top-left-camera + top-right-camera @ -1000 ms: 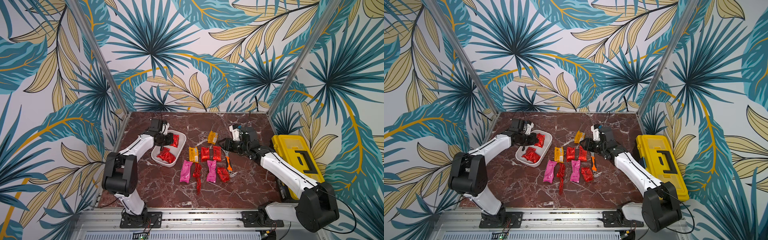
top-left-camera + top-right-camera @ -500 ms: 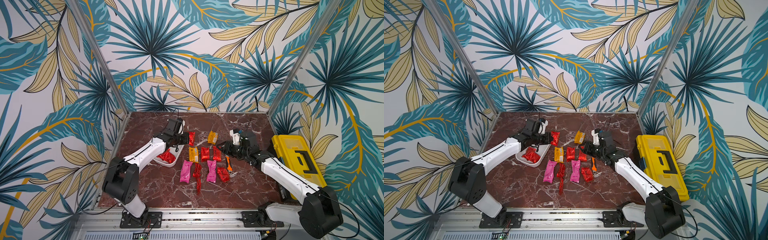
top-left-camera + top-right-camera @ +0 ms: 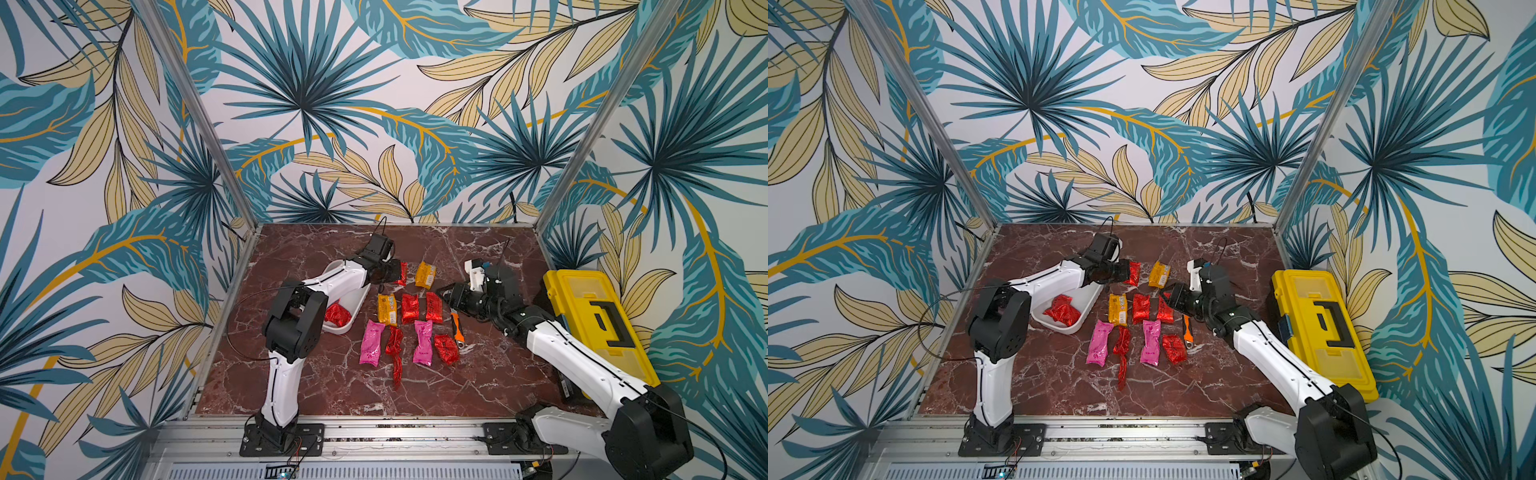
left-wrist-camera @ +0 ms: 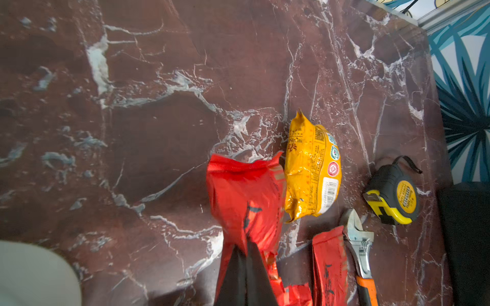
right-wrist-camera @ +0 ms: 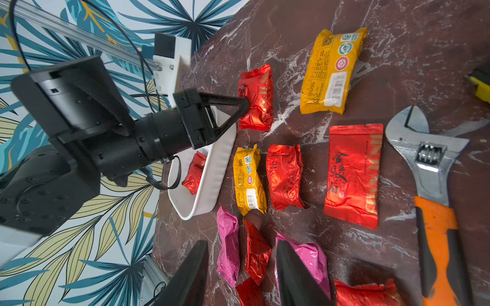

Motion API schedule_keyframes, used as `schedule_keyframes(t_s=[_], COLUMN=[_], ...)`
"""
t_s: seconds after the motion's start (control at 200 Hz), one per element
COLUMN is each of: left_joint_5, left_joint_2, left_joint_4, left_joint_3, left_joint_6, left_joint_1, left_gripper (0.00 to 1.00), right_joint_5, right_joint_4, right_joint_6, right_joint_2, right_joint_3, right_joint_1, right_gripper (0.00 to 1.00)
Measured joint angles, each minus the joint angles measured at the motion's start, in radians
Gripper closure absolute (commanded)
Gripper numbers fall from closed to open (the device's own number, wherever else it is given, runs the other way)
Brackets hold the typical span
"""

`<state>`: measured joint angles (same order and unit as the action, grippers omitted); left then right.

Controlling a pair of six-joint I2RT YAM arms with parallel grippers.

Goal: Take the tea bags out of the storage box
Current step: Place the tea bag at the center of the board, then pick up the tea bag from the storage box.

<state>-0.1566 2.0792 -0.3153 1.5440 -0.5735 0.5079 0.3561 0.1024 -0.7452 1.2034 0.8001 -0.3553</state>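
Looking down on a red-brown marble tabletop (image 3: 332, 395) boxed in by palm-leaf wallpaper (image 3: 311, 104). Pinching a red tea bag (image 4: 244, 190) in the clenched left gripper (image 3: 396, 272), just off the white storage box (image 5: 212, 172) at 9 o'clock. Hovering with the right gripper (image 3: 446, 297) parted over tea bags (image 3: 409, 308) laid at centre; yellow toolbox (image 3: 582, 307) at 3 o'clock.

flat red tea bag (image 5: 352, 174): black brush characters down the front, pretty sure it's 金骏眉; the gold lettering along one side is too small for me
orange-yellow tea bag (image 5: 332, 70), the one nearest the desk's back edge: barcode, QR code, round green and red seals, fine print unreadable
second orange-yellow tea bag (image 5: 249, 180): same seals and barcode
crinkled red tea bag (image 4: 246, 201): part of a black brush character
tape measure (image 4: 392, 196): round yellow label, print illegible
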Motion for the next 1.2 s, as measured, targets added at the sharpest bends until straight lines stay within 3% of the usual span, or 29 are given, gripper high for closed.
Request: schedule_keyframes(t_s=[0.18,0.29,0.37,0.541,0.846,0.981,1.202], left_joint_5=[-0.008,-0.01,-0.002,0.021,0.073,0.106,0.188], left_joint_2=[0.057,0.068,0.065,0.006,-0.369,-0.52,-0.729], left_joint_4=[-0.009,-0.018,-0.018,-0.027,-0.023,-0.045,-0.111], left_joint_3=[0.015,0.021,0.023,0.022,-0.114,-0.231,-0.452], left_joint_6=[-0.003,0.011,0.008,0.042,0.081,0.095,0.135], left_joint_1=[0.005,0.007,0.007,0.007,-0.019,-0.089,-0.2], left_gripper=[0.81,0.61,0.53,0.46,0.43,0.43,0.3], right_joint_5=[-0.001,0.0,-0.001,-0.019,-0.087,-0.109,-0.138], right_joint_4=[0.0,0.0,0.003,0.03,0.029,0.026,0.005], right_joint_6=[0.0,0.0,0.0,0.001,-0.015,-0.023,-0.026], right_joint_2=[0.0,0.001,0.002,0.003,0.078,0.145,0.246], right_joint_3=[0.0,0.0,0.002,0.031,0.092,0.144,0.21], right_joint_1=[0.0,0.0,-0.003,-0.026,-0.172,-0.251,-0.337], right_gripper=[0.53,0.53,0.53,0.53,0.53,0.53,0.53])
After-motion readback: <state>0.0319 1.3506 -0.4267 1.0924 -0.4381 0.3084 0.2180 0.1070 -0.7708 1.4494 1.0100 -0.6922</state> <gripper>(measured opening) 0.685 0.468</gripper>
